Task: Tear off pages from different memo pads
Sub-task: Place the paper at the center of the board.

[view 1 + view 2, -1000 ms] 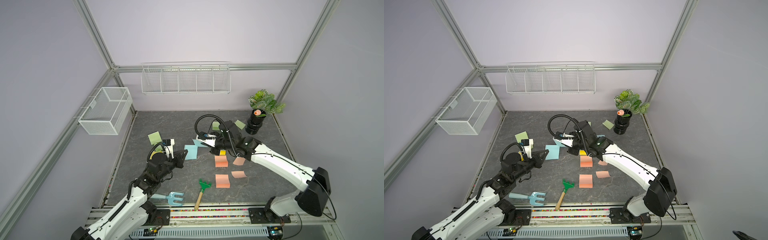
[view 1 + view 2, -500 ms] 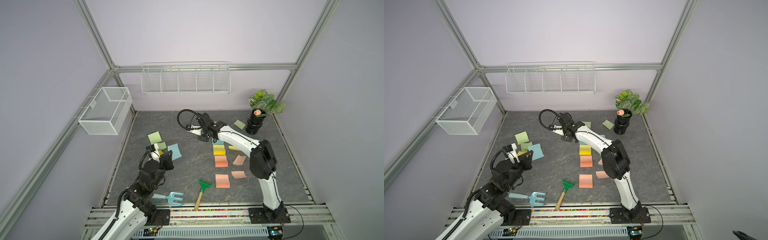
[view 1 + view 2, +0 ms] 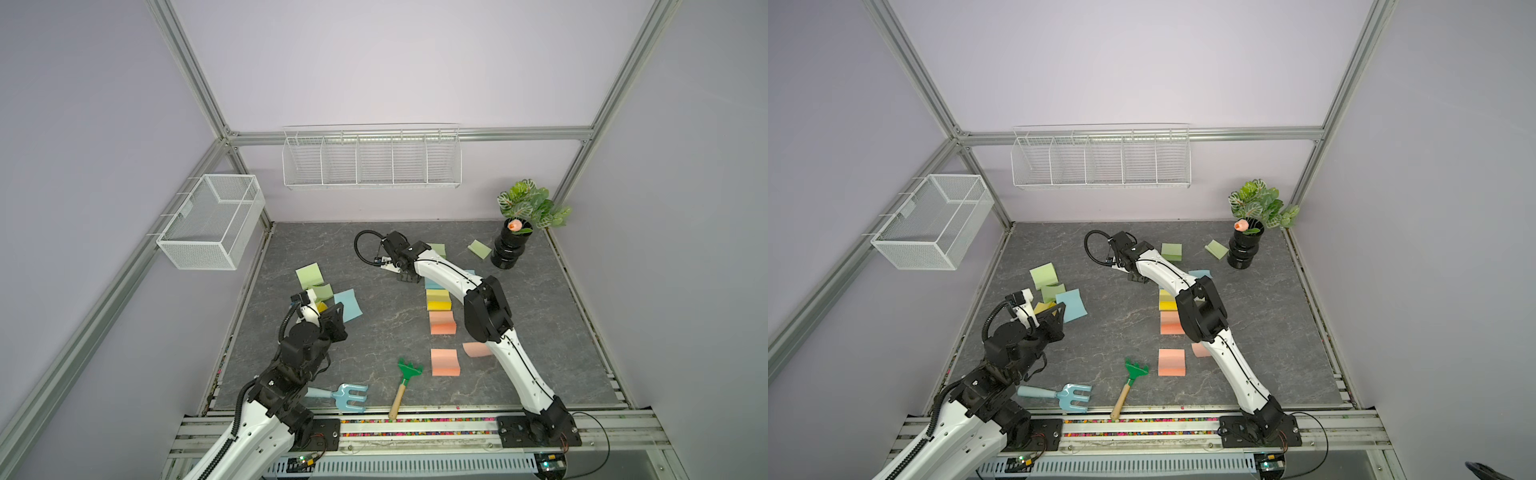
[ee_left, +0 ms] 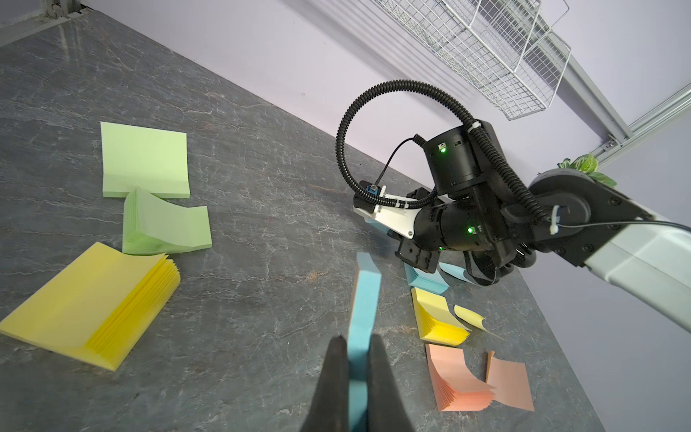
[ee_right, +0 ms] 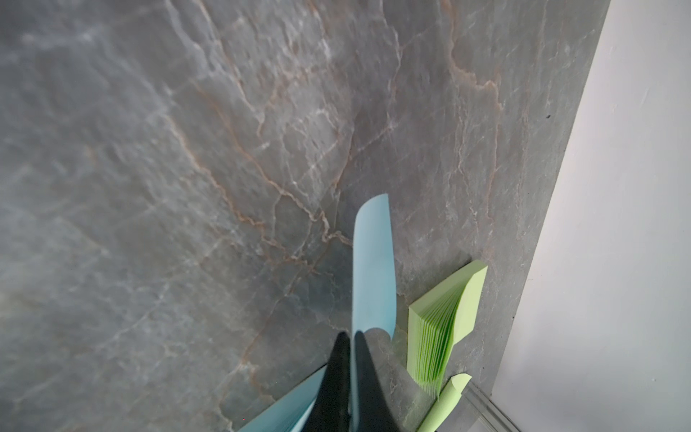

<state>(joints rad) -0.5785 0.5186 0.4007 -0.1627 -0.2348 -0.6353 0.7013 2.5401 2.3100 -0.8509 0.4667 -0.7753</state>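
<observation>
Since 1 s ago the arms have split. They met mid-table on the blue pad (image 4: 364,299); now the left gripper (image 4: 357,338) is back at the left, near the left green pad (image 3: 309,276), fingers clamped on the blue pad. The right gripper (image 5: 351,334) has swung to the rear beside the rear green pad (image 5: 441,321), fingers nearly together, pinching a curled blue page (image 5: 374,262). The yellow pad (image 3: 439,305) hasn't moved.

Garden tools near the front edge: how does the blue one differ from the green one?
The blue fork is light blue all over; the green rake has a green head on a wooden handle. The fork lies crosswise along the front edge of the table; the rake points its head toward the back wall. Both lie flat, untouched.
</observation>
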